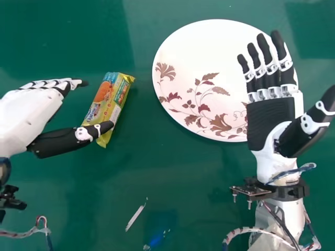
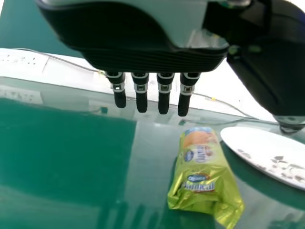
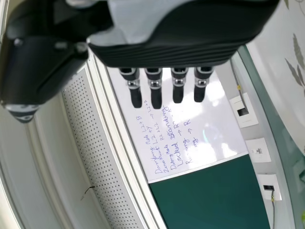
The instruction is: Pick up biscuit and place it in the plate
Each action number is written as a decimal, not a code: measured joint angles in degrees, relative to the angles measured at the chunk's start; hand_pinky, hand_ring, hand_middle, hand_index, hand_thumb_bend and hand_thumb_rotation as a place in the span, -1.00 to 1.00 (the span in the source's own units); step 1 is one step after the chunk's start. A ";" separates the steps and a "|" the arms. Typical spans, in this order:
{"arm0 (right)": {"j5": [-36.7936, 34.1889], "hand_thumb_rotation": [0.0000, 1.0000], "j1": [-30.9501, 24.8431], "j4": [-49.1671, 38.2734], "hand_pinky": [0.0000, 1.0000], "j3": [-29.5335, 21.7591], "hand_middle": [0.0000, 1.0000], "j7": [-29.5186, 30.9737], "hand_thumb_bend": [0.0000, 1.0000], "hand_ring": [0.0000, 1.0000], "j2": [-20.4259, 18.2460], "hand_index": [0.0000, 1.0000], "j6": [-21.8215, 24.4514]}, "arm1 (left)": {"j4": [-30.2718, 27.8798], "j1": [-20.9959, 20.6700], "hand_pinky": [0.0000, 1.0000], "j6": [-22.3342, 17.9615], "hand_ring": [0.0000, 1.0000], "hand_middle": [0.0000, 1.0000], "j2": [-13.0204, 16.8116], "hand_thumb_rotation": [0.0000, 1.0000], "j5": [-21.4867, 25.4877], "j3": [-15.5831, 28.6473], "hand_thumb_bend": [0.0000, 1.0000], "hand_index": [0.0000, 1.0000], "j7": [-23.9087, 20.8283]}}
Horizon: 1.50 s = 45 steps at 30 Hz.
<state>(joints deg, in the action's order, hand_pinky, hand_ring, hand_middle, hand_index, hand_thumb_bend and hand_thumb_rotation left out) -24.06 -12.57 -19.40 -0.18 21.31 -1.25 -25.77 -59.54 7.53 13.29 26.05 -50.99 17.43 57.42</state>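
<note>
In the head view my left hand [image 1: 31,112] is open at the left, its thumb reaching over the lower part of the biscuit packet [image 1: 109,103], its fingers ending short of the packet's left side. Whether the thumb touches the wrapper I cannot tell. The left wrist view has the left hand [image 2: 141,90] with straight fingers and the yellow-green biscuit packet [image 2: 200,167] lying on the table. A white plate [image 1: 209,57] with a brown flower pattern is right of the packet. My right hand [image 1: 271,123], open and palm up, overlaps the plate's right side; its fingers [image 3: 154,88] are straight in the right wrist view.
The green table [image 1: 172,178] bears a small whitish strip [image 1: 135,217] near the front. Beyond the table, the left wrist view has white socket strips [image 2: 24,61] and a cable. A whiteboard [image 3: 214,129] with handwriting and wall sockets appear in the right wrist view.
</note>
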 measured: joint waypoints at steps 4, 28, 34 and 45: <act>0.46 0.49 -0.04 0.00 0.90 0.58 1.00 -0.26 1.00 1.00 -0.25 1.00 -0.03 | 0.01 -3.63 1.00 -0.89 1.00 1.00 -3.83 0.74 -6.08 -1.60 1.00 0.89 4.51; 3.23 0.29 -2.68 -2.08 0.39 2.60 1.00 -3.52 1.00 1.00 -0.93 1.00 0.08 | 2.94 -8.59 1.00 -1.87 1.00 1.00 -21.15 1.00 -30.47 -12.75 1.00 1.00 6.30; 6.86 0.23 -3.55 -2.51 0.35 2.74 1.00 -6.10 1.00 1.00 -1.09 1.00 0.00 | 4.35 -7.43 1.00 -1.92 1.00 1.00 -23.89 1.00 -32.13 -12.80 1.00 1.00 5.07; 7.41 0.25 -4.12 -5.56 0.17 2.82 1.00 -7.90 1.00 1.00 -0.48 1.00 0.30 | 6.44 -3.79 1.00 -3.53 1.00 1.00 -25.31 0.99 -35.59 -14.29 1.00 1.00 4.48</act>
<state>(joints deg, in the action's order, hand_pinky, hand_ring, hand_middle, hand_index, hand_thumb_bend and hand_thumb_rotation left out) -16.65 -16.69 -24.96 2.64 13.40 -1.73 -25.47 -53.10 3.73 9.76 0.74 -86.57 3.14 61.90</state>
